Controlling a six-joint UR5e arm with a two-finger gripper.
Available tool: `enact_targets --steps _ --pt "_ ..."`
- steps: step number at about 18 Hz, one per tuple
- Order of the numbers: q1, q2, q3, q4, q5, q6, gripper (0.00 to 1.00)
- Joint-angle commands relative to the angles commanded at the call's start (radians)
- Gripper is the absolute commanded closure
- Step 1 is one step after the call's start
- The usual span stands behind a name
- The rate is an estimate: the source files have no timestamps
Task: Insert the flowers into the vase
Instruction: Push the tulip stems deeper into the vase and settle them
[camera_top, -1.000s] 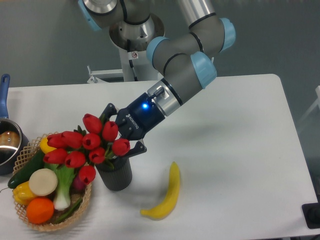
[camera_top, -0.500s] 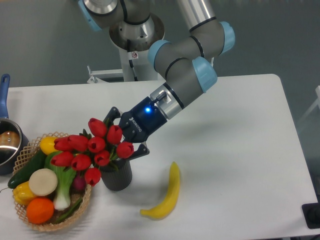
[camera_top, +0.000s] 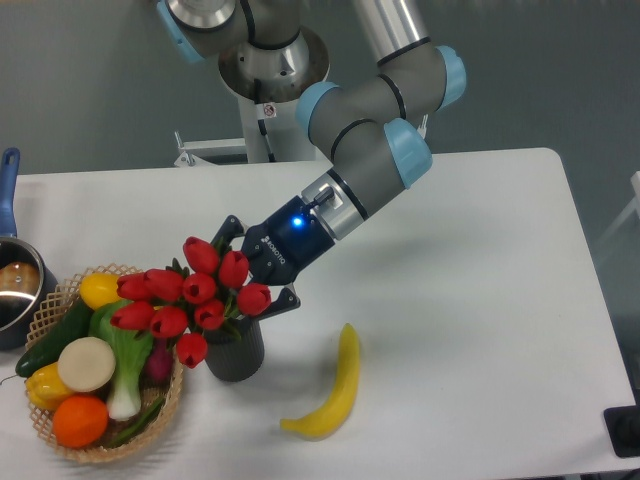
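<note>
Ten red blooms could be counted in the flowers (camera_top: 195, 300), which leaned left over the one vase (camera_top: 235, 352), stems at its mouth. One gripper (camera_top: 258, 268) was seen closed on the bunch. One banana (camera_top: 331, 389) lay right of the vase; one basket (camera_top: 60, 432) lay left.

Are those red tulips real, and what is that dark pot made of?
The flowers look artificial, probably plastic: the red heads are uniformly glossy and identical. The vase looks like matte dark plastic or rubber with ribbed sides; the picture cannot settle which.
</note>
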Motion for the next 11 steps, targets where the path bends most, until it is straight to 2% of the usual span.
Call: enact_targets --steps 11 --pt "0.003 0.0 -0.032 0.0 0.0 0.034 0.51"
